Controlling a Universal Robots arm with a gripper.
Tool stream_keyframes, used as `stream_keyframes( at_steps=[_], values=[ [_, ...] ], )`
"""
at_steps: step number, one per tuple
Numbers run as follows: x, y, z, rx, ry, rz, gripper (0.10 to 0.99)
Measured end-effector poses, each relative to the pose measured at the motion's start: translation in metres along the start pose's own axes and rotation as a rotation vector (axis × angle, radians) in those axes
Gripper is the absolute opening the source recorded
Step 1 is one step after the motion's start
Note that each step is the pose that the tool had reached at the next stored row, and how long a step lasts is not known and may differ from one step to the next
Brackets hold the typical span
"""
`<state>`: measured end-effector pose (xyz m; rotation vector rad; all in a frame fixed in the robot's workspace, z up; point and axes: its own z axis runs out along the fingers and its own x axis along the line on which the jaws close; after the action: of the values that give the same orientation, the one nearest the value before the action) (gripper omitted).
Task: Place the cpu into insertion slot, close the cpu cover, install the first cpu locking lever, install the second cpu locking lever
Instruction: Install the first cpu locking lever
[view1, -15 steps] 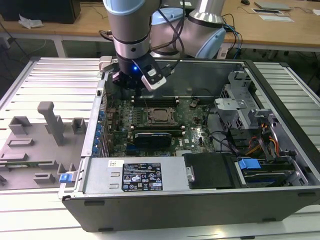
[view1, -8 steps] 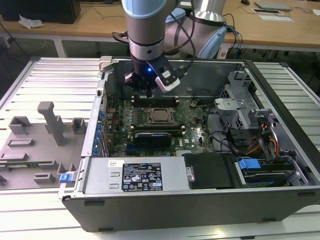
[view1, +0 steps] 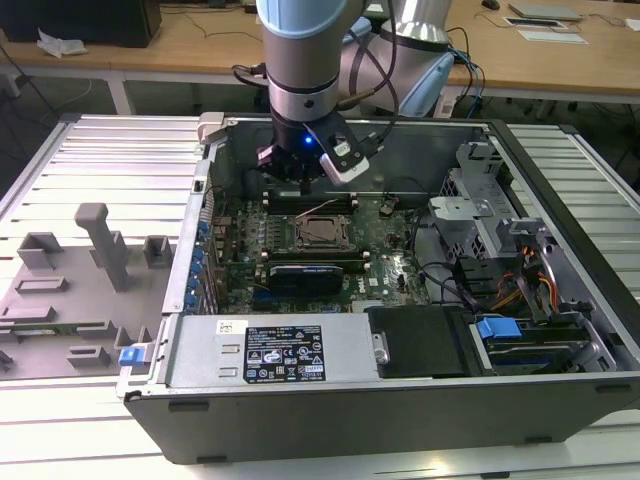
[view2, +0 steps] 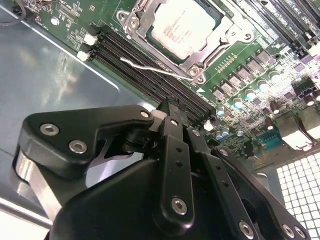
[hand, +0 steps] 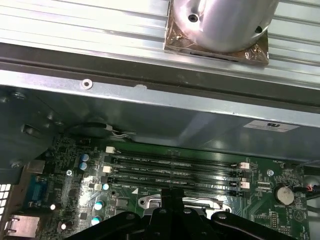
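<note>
Inside the insertion slot (view2: 151, 44): cpu (view2: 182, 27) seated; cpu cover (view2: 134, 21) down | fingers (view2: 171, 131) together above motherboard (view2: 250, 75)

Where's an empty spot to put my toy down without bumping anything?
The slatted table is bare between the grey holders and the desks, and again at the exterior view's right of the case. Inside the case it is crowded: cables, and the end effector hanging over the board.

Bright, even light from above. Glare whitens the cpu (view2: 185, 27) and streaks the case wall (view2: 55, 75); a blue lamp (view1: 303, 141) glows on the arm (view1: 305, 60).
</note>
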<state>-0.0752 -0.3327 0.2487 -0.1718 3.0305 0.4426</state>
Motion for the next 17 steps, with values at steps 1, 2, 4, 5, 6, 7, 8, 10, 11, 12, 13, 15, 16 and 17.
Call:
stream_keyframes(
  at_steps=[1,2,4,5,6,7,8,10,11,12,13,15,16,17],
  values=[
    [0.0,0.0,0.0003,0.0,-0.0004,0.0,0.106],
    [0.0002,-0.0001,0.0007,0.003,-0.0025,-0.001,0.106],
    [0.0005,-0.0004,0.0015,0.007,-0.0081,-0.002,0.106],
    [0.0006,-0.0007,0.0023,0.009,-0.0113,-0.002,0.106],
    [0.0006,-0.0008,0.0026,0.011,-0.0143,-0.003,0.106],
    [0.0006,-0.0009,0.0029,0.015,-0.0191,-0.005,0.106],
    [0.0007,-0.001,0.0032,0.019,-0.0228,-0.006,0.106],
    [0.0007,-0.0012,0.0039,0.028,-0.0306,-0.01,0.106],
    [0.0008,-0.0013,0.0042,0.031,-0.0308,-0.01,0.106],
    [0.0008,-0.0013,0.0042,0.032,-0.0307,-0.01,0.106],
    [0.0008,-0.0013,0.0042,0.032,-0.0305,-0.01,0.106],
    [0.0008,-0.0013,0.0044,0.033,-0.0307,-0.01,0.106],
    [0.0009,-0.0011,0.0052,0.048,-0.0299,-0.008,0.106],
    [0.0009,-0.0012,0.0056,0.057,-0.0302,-0.004,0.106]
  ],
)
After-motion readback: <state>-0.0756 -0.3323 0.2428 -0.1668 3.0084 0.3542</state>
